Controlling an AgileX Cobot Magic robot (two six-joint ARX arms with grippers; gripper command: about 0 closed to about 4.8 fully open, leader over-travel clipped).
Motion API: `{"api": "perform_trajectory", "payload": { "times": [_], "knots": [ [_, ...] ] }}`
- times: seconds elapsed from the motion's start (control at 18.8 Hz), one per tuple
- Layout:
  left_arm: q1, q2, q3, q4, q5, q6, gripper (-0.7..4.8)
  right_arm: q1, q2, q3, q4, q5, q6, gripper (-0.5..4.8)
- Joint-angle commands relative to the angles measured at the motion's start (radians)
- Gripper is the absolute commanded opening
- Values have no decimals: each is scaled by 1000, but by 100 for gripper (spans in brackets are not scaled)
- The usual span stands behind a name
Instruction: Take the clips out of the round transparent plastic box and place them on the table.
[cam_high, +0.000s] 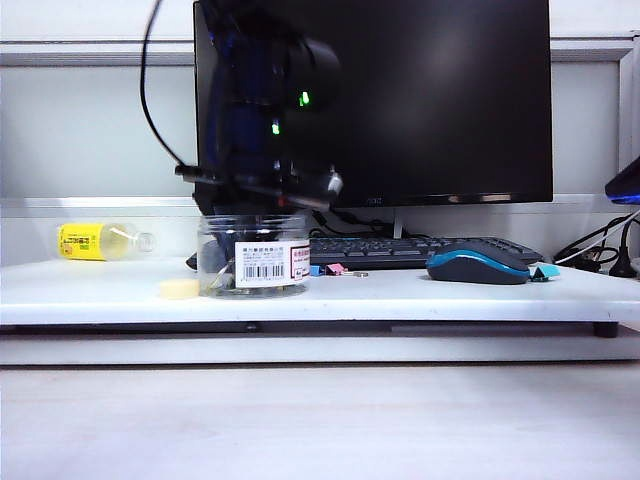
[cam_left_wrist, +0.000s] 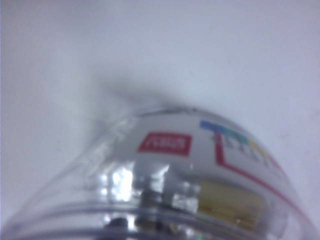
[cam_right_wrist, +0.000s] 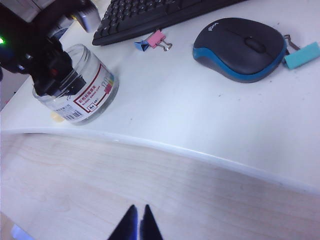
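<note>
The round transparent plastic box (cam_high: 255, 262) stands upright on the white table (cam_high: 400, 295), left of the middle. My left gripper (cam_right_wrist: 61, 84) reaches down through its open mouth. The box wall (cam_left_wrist: 200, 165) fills the left wrist view, with a yellow clip (cam_left_wrist: 230, 202) blurred inside, and the jaws are too blurred to read. A pink clip (cam_right_wrist: 156, 39) and a blue clip (cam_right_wrist: 141, 45) lie on the table beside the keyboard. My right gripper (cam_right_wrist: 138, 220) hangs over the wood-look surface in front of the table, shut with nothing between its tips.
A black keyboard (cam_high: 400, 250) and monitor (cam_high: 430, 100) stand behind the box. A black and blue mouse (cam_right_wrist: 240, 47) lies to the right with a cyan piece (cam_right_wrist: 302, 55) beside it. A cream lid (cam_high: 179, 289) and a yellow-labelled bottle (cam_high: 100, 241) lie left of the box.
</note>
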Motion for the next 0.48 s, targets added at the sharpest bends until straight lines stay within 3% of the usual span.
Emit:
{"api": "perform_trajectory", "payload": {
  "times": [0.05,0.16,0.48],
  "knots": [
    [0,20,0,-6,14,-5,94,0,-1,3,14,1,-3,22],
    [2,27,0,3,19,-4,123,1,0,3,14,1,-3,22],
    [8,44,0,33,19,-3,122,0,0,3,19,1,-3,22]
  ]
}}
